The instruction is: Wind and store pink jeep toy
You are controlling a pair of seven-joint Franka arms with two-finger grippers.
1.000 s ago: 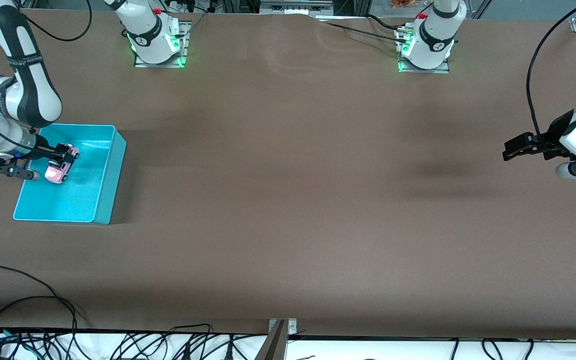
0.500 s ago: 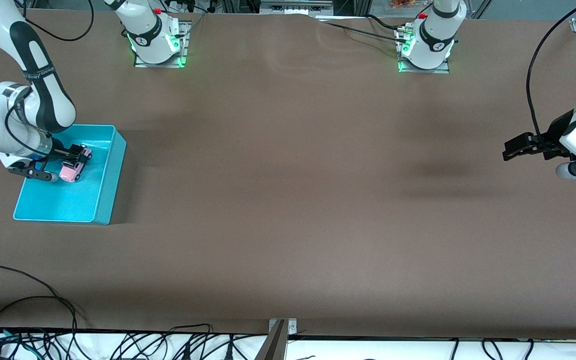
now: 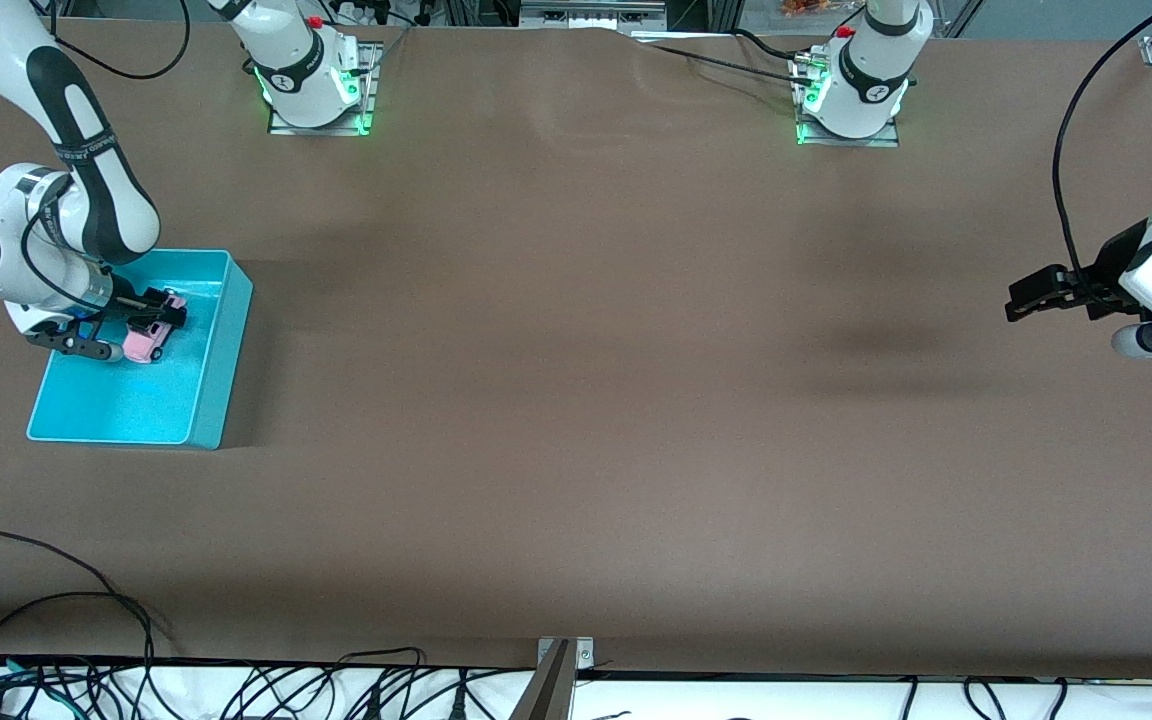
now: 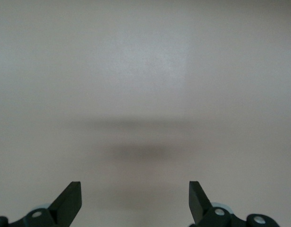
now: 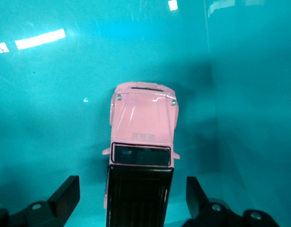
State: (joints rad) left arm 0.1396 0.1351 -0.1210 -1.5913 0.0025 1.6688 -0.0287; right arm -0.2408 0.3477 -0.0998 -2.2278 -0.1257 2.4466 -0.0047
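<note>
Teal bin: pink jeep toy between right gripper

Big brown table, soft gray shadows on it, tangled black cables along the white near edge

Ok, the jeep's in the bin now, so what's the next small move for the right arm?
Probably lift the right gripper straight up. Its fingers stand open with a gap on each side of the pink jeep toy, which appears to rest on the floor of the teal bin. The left gripper waits over bare table.
</note>
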